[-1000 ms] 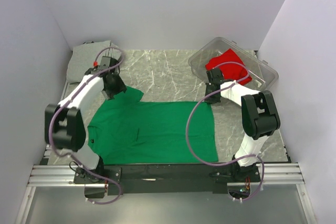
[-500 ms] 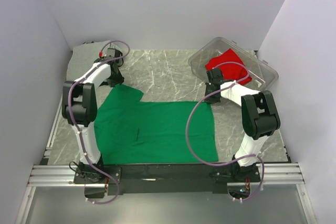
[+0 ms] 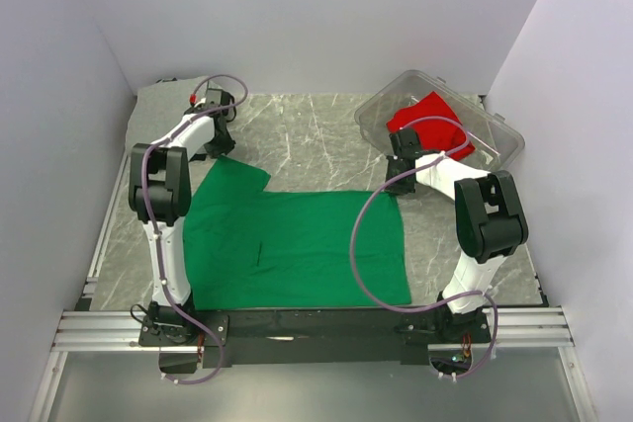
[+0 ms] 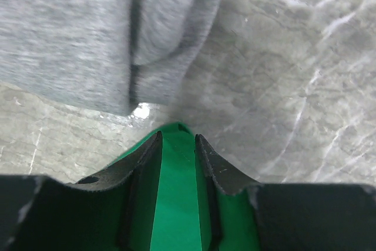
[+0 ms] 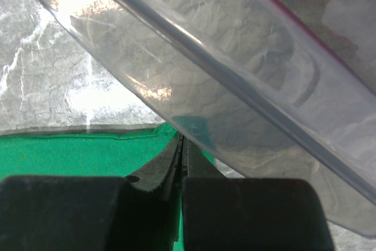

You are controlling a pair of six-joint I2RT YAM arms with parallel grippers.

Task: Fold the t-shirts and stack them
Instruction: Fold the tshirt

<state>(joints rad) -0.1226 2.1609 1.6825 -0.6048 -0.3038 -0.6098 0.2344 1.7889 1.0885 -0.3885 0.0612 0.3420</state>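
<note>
The bright green t-shirt (image 3: 297, 244) lies spread flat on the marble table. My left gripper (image 3: 220, 145) is open over the tip of its far left sleeve (image 4: 176, 204), and green cloth shows between the parted fingers (image 4: 176, 136). The grey t-shirt (image 3: 163, 98) lies just beyond, at the back left, and fills the top left of the left wrist view (image 4: 76, 33). My right gripper (image 3: 398, 183) is shut on the green shirt's far right corner (image 5: 181, 139). The red t-shirt (image 3: 425, 114) lies in the clear bin.
The clear plastic bin (image 3: 495, 140) stands tilted at the back right, and its wall (image 5: 235, 57) is right beside my right gripper. White walls close in the table on three sides. Purple cables loop over both arms.
My left arm has swung off the shirt's left side and reached to the back left, with its gripper now at the sleeve tip near the grey shirt. The right arm has not moved.
</note>
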